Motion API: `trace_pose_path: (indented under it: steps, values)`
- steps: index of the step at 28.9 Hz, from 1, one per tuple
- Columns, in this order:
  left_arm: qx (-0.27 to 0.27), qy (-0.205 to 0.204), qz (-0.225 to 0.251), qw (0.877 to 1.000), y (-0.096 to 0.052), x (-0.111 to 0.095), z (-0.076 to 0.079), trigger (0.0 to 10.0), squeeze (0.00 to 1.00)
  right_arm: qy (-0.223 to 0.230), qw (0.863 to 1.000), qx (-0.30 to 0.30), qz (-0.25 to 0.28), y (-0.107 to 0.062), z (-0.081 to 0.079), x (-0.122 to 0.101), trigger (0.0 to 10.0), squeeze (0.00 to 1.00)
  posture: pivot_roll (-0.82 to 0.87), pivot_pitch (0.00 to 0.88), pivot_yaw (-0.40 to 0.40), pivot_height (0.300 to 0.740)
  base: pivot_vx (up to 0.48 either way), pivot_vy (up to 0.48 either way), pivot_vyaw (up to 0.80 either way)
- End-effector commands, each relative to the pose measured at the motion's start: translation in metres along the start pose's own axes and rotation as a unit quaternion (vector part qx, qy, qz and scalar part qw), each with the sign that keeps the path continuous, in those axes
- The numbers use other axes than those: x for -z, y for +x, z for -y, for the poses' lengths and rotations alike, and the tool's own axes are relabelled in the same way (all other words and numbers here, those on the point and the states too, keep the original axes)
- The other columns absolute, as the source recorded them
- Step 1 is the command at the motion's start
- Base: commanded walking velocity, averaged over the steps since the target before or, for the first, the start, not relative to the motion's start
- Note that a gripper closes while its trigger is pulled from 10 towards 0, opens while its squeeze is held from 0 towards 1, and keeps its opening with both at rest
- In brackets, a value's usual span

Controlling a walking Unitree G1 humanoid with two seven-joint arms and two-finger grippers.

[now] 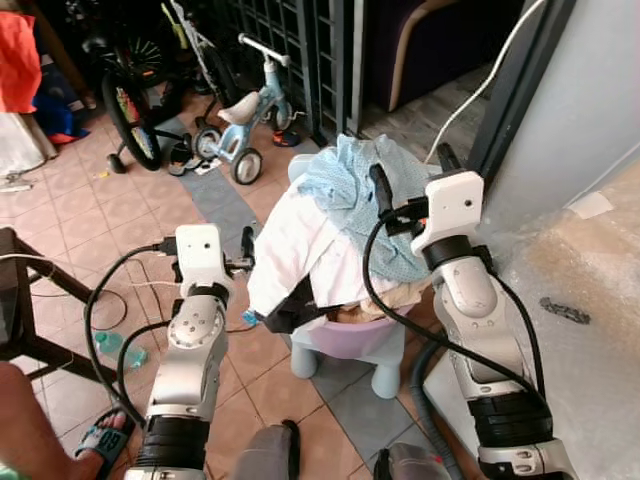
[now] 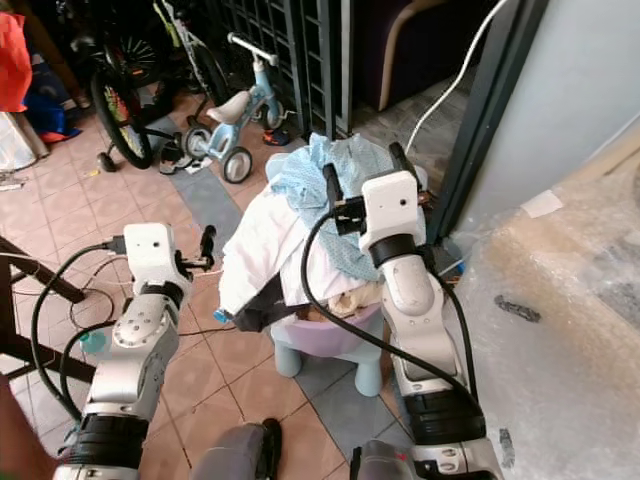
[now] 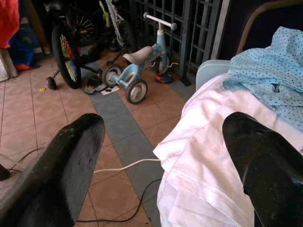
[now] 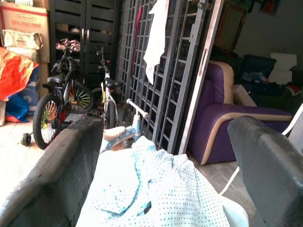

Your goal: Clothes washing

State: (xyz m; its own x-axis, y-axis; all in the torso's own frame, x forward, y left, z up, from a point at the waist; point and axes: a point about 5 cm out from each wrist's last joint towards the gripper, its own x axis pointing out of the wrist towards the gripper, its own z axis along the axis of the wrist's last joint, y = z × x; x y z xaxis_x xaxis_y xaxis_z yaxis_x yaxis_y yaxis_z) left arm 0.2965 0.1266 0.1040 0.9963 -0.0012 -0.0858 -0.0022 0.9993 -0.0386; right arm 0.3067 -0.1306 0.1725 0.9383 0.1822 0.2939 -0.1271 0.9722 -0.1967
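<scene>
Two garments cover most of the heap in the left eye view: a white shirt [image 1: 300, 250] draped down the near side of a pale plastic chair [image 1: 350, 345] and a blue dotted garment [image 1: 355, 190] piled on top toward the back. The left claw [image 1: 240, 262] hangs just beside the white shirt's hanging edge, while the right claw [image 1: 410, 185] is raised over the blue one, so each arm has its own nearest piece. In the left wrist view, the left claw's two fingers [image 3: 61, 165] are spread wide, empty, with the white shirt lying ahead and toward one finger, its long fall running downward. In the right wrist view the right claw's fingers [image 4: 57, 175] also gape, holding nothing, the blue dotted cloth directly between and beyond them.
</scene>
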Motion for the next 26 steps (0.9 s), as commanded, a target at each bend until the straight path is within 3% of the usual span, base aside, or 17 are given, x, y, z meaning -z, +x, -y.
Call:
trace_pose_path:
  steps: [1, 9, 10, 17, 20, 26]
  values:
    - [-0.017, 0.007, -0.007, 1.0, -0.004, 0.003, -0.01, 10.0, 0.0, 0.012, 1.0, -0.006, -0.004, 0.0, -0.008, 0.001, 10.0, 1.0, -0.01, 0.107, 0.053, 0.74, 0.0, 0.0, 0.8]
    - [-0.009, -0.002, -0.006, 1.0, -0.008, 0.004, -0.009, 10.0, 0.0, 0.04, 0.999, 0.005, -0.032, -0.005, -0.013, 0.009, 10.0, 0.97, -0.02, 0.118, 0.048, 0.74, 0.0, 0.0, 0.76]
    - [-0.006, -0.004, -0.007, 1.0, -0.008, 0.003, -0.006, 10.0, 0.0, 0.043, 0.999, 0.008, -0.033, -0.006, -0.012, 0.009, 10.0, 0.0, -0.02, 0.124, 0.052, 0.74, 0.0, 0.0, 0.0]
    - [0.007, -0.001, -0.014, 1.0, -0.009, 0.006, 0.0, 10.0, 0.0, 0.046, 0.995, 0.032, -0.08, -0.01, -0.008, 0.025, 10.0, 0.0, -0.02, 0.108, 0.04, 0.74, 0.0, 0.0, 0.0]
    - [0.005, -0.007, -0.009, 1.0, -0.006, 0.003, -0.002, 10.0, 0.0, 0.012, 0.993, 0.045, -0.108, -0.009, -0.003, 0.032, 10.0, 0.0, -0.03, 0.119, 0.033, 0.74, 0.0, 0.0, 0.0]
    - [0.012, -0.009, -0.006, 1.0, -0.009, 0.003, -0.003, 10.0, 0.0, -0.008, 0.976, 0.087, -0.201, -0.015, 0.012, 0.062, 10.0, 0.0, -0.02, 0.128, 0.033, 0.74, 0.096, 0.0, 0.0]
